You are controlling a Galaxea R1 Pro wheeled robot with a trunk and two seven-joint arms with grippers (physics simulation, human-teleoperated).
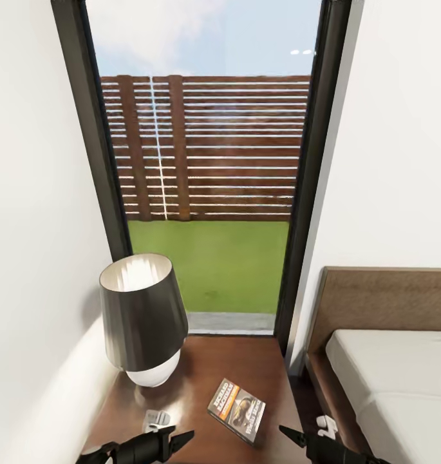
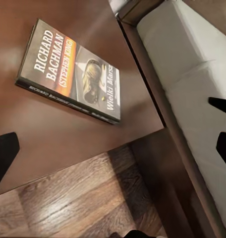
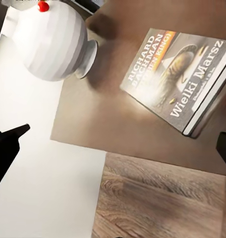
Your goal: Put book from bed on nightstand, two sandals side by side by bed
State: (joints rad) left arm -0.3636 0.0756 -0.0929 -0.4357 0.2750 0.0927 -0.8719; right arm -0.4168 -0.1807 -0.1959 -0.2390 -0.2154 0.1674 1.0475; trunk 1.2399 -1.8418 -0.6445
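Note:
The book (image 1: 237, 409) lies flat, cover up, on the glossy dark brown nightstand (image 1: 207, 361), toward its front right corner. It also shows in the left wrist view as the book (image 2: 71, 72) and in the right wrist view as the book (image 3: 178, 74). My left gripper (image 1: 181, 438) hovers open near the nightstand's front edge, left of the book, with nothing in it. My right gripper (image 1: 291, 437) hangs open and empty just right of the book, over the gap toward the bed (image 1: 400, 380). The sandals are out of view.
A lamp (image 1: 143, 319) with a dark shade and a white base stands at the nightstand's back left. A tall window (image 1: 207, 193) rises behind it and a white wall closes the left side. Wood plank floor (image 2: 78, 198) lies in front. A small white part of my right arm shows between nightstand and bed.

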